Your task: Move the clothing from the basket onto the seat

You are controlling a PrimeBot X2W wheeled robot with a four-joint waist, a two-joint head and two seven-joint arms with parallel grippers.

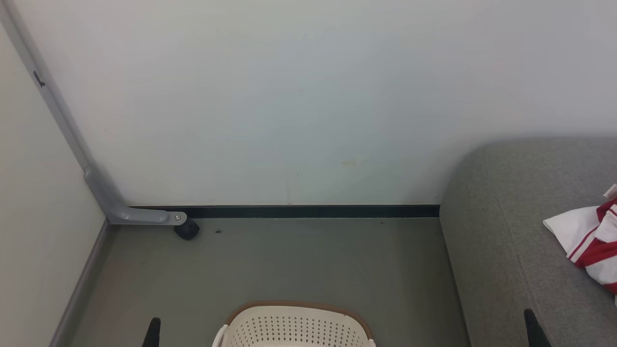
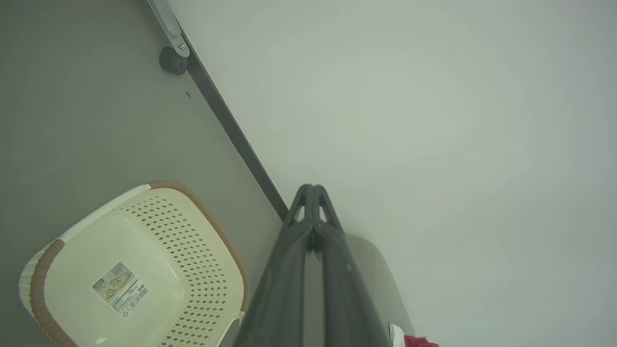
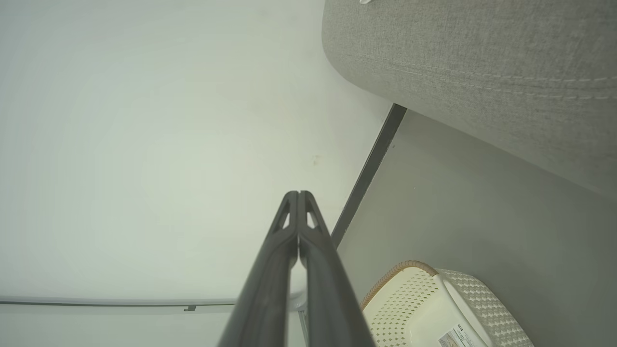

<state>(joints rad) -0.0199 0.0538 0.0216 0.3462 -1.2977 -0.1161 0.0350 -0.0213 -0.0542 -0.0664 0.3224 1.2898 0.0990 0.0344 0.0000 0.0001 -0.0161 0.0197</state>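
The cream basket [image 1: 294, 325] with its brown rim stands on the floor at the bottom middle of the head view; its inside [image 2: 120, 270] holds just a label. Red and white clothing [image 1: 590, 241] lies on the grey seat [image 1: 511, 231] at the right. My left gripper [image 1: 153, 332] shows as a dark tip left of the basket, and my right gripper [image 1: 534, 327] rises over the seat's front part. In the wrist views the left gripper [image 2: 312, 189] and right gripper [image 3: 298, 195] are shut on nothing, pointing at the wall. A corner of the seat [image 3: 472, 62] and the basket [image 3: 434, 313] show to the right of the right gripper in its view.
A pale wall [image 1: 308, 96] with a dark skirting strip [image 1: 308, 211] closes the back. A grey metal bracket with a black caster [image 1: 187, 229] stands in the left corner. Grey floor [image 1: 308, 260] stretches between wall, basket and seat.
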